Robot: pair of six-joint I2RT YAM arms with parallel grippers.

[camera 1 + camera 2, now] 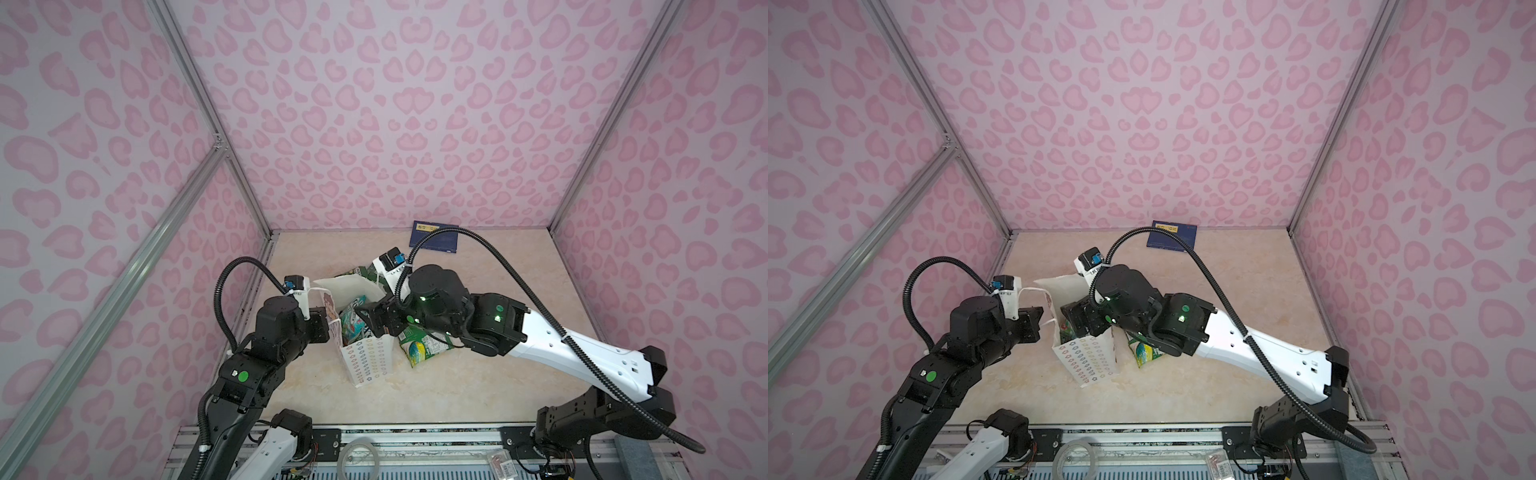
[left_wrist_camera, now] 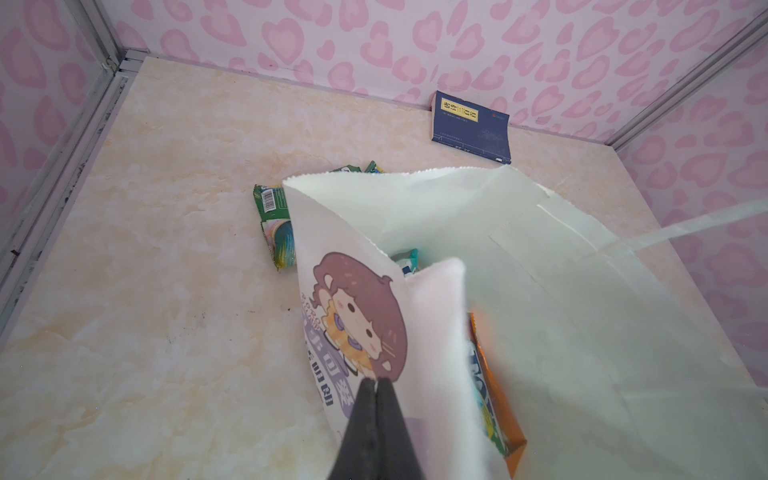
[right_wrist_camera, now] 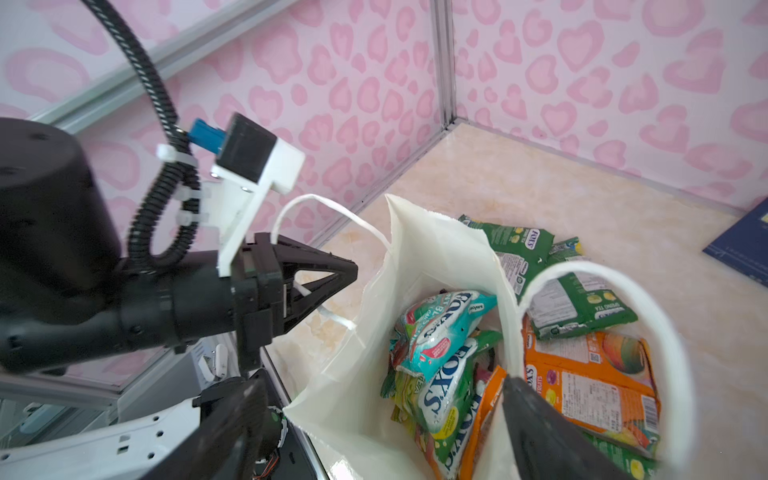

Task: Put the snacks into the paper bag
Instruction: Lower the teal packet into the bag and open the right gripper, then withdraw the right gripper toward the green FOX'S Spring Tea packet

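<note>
A blue booklet (image 1: 434, 237) lies on the marbled table (image 1: 519, 291), against the pink-patterned rear wall (image 1: 374, 124). A translucent ring (image 1: 359, 441) lies at the front rail.

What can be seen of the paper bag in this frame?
The paper bag is white, thin and creased, printed with rows of small coloured flowers on one side and a cartoon figure on another. It stands open on the table with several snacks inside. One cord handle runs through the shut left hand; the open right hand hangs at its mouth.

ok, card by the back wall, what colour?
Dark blue card, yellow label; clearest in the left wrist view.
</note>
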